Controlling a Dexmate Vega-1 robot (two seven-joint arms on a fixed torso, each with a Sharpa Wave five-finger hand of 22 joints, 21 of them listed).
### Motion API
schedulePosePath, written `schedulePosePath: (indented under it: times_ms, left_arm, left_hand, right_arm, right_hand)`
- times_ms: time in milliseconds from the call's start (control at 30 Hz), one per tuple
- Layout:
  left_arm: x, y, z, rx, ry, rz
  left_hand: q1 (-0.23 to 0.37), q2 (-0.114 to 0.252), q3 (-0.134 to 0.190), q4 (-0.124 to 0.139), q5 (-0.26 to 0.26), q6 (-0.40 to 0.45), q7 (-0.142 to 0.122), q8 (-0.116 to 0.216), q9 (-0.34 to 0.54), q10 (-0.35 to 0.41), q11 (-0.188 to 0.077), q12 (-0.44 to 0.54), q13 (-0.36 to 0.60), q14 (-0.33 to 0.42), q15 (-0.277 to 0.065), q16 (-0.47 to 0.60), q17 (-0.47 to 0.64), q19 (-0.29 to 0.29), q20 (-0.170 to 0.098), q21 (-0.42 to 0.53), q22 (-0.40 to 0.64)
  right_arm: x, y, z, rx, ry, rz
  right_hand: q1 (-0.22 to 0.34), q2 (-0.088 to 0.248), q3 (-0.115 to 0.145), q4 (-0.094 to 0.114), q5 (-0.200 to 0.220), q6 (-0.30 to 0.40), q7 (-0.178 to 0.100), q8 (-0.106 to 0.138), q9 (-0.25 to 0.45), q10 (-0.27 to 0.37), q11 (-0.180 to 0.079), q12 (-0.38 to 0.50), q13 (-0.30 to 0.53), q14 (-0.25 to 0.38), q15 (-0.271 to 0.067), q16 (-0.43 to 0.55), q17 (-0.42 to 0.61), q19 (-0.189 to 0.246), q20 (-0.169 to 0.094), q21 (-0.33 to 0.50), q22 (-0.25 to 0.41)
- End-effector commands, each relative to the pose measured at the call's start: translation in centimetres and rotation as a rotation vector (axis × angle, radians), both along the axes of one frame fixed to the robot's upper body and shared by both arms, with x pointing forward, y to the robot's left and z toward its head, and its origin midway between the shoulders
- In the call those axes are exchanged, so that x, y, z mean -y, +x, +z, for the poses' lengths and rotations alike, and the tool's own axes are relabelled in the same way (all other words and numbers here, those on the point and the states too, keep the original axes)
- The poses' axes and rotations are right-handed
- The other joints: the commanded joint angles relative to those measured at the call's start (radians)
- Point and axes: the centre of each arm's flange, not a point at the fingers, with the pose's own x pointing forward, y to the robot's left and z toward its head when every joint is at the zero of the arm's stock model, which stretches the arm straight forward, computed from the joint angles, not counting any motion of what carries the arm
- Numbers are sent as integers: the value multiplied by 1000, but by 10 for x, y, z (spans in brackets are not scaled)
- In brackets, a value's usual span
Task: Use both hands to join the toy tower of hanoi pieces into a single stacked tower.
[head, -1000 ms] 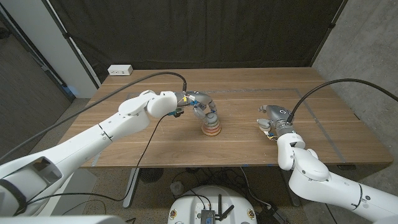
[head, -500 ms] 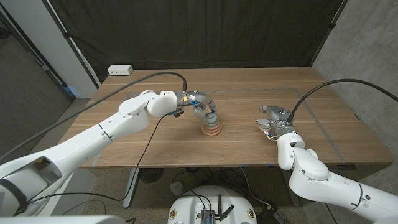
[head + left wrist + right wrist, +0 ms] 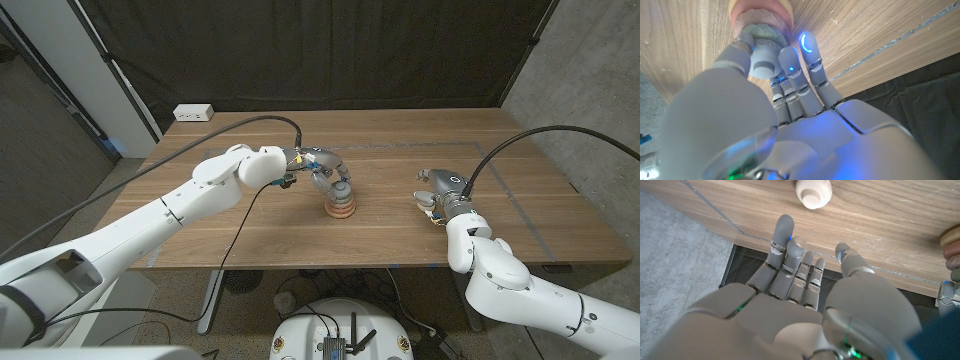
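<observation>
The tower (image 3: pixel 340 203) of stacked orange and pink rings stands mid-table, capped by a grey-blue piece (image 3: pixel 341 187). My left hand (image 3: pixel 322 172) reaches over it from the left. In the left wrist view its thumb and fingers (image 3: pixel 790 67) pinch the grey-blue piece (image 3: pixel 764 56) above a pale green ring and a pink ring (image 3: pixel 760 9). My right hand (image 3: pixel 440 190) stays apart at the right, holding nothing, fingers spread. A small cream knob-like piece (image 3: pixel 813 192) sits on the table just on the near side of my right hand (image 3: pixel 805 280).
A white power strip (image 3: pixel 193 112) lies at the table's back left corner. Thin tape lines (image 3: pixel 528 215) mark the table near the right side. Cables trail from both wrists. The table's near edge (image 3: pixel 880 275) runs close under my right hand.
My left hand's fingers have shifted slightly on the tower's top, leaving the grey-blue piece more exposed. The right hand has not moved.
</observation>
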Motion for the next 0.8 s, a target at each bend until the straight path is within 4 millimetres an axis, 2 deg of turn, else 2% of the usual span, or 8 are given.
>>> schedulePosePath:
  times_ms: [33,367,667,800]
  left_arm:
    - [3,1,0,1,27,-8]
    - [6,0,1,5,39,-11]
    - [6,-1,3,9,31,-15]
    - [4,-2,3,13,21,-17]
  left_hand:
    - [-23,-13,-16,0,7,-44,0,-9,0,-41,-7,-6,4,-12,-12,-10,-13,-10,-120,-8,2]
    - [-54,-28,-41,4,7,-134,13,-15,-10,-139,9,-5,-7,-37,-12,-36,-57,-34,-118,-18,1]
    - [-82,-39,-61,6,6,-226,28,-16,-29,-257,45,-6,-17,-78,-11,-48,-77,-80,-116,-37,1]
    - [-92,-40,-66,10,6,-237,29,-14,-32,-269,46,-3,-20,-89,-12,-52,-82,-86,-114,-40,0]
  right_arm:
    - [1,0,-1,-2,8,1]
    - [2,0,-3,-4,15,1]
    - [1,0,-3,-1,15,5]
    - [1,0,-3,-1,15,6]
  right_hand:
    - [-5,6,8,0,5,7,-1,-3,3,9,-1,-1,2,8,-65,4,4,5,-111,0,1]
    - [-6,6,8,0,6,8,-1,-4,3,10,0,-1,2,8,-65,4,4,5,-110,0,1]
    - [-7,5,8,0,7,9,-1,-4,4,10,0,-2,1,3,-66,-1,-1,5,-110,0,1]
    - [-7,6,8,0,7,7,-1,-5,4,11,0,-1,2,7,-65,3,4,5,-110,0,1]
